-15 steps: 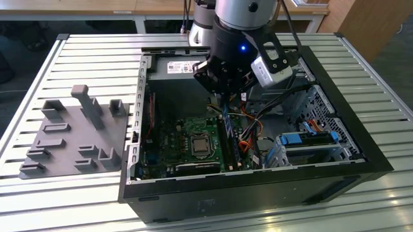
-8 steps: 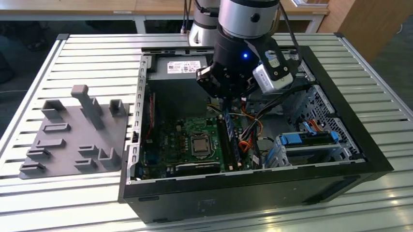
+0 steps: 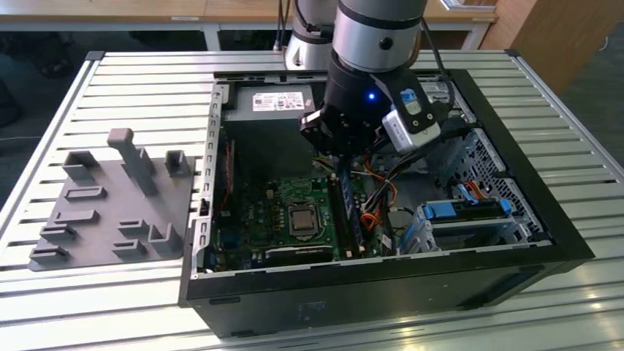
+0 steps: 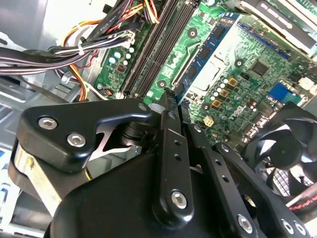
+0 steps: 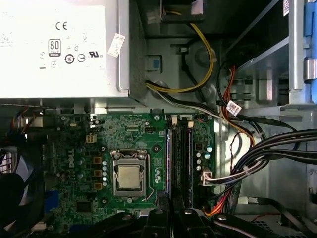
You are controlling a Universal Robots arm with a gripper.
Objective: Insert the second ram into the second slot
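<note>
My gripper (image 3: 338, 170) hangs inside the open computer case (image 3: 546, 219), low over the green motherboard (image 3: 283, 205). In the second wrist view its black fingers (image 4: 169, 129) are closed at the tip on the blue ram stick, which sticks out from between them. That tip sits just at one end of the long dark ram slots (image 4: 158, 44). In the first wrist view the gripper (image 5: 171, 220) lines up with the same slots (image 5: 181, 158), beside the processor socket (image 5: 129, 176). The second ram is the blue stick in my gripper.
A bundle of black, orange and yellow cables (image 5: 247, 158) runs close beside the slots. The power supply (image 5: 59, 47) fills one end of the case, a fan (image 4: 287, 148) sits nearby, and blue drive brackets (image 3: 468, 212) stand at the exterior view's right. A grey fixture tray (image 3: 107, 205) lies outside the case.
</note>
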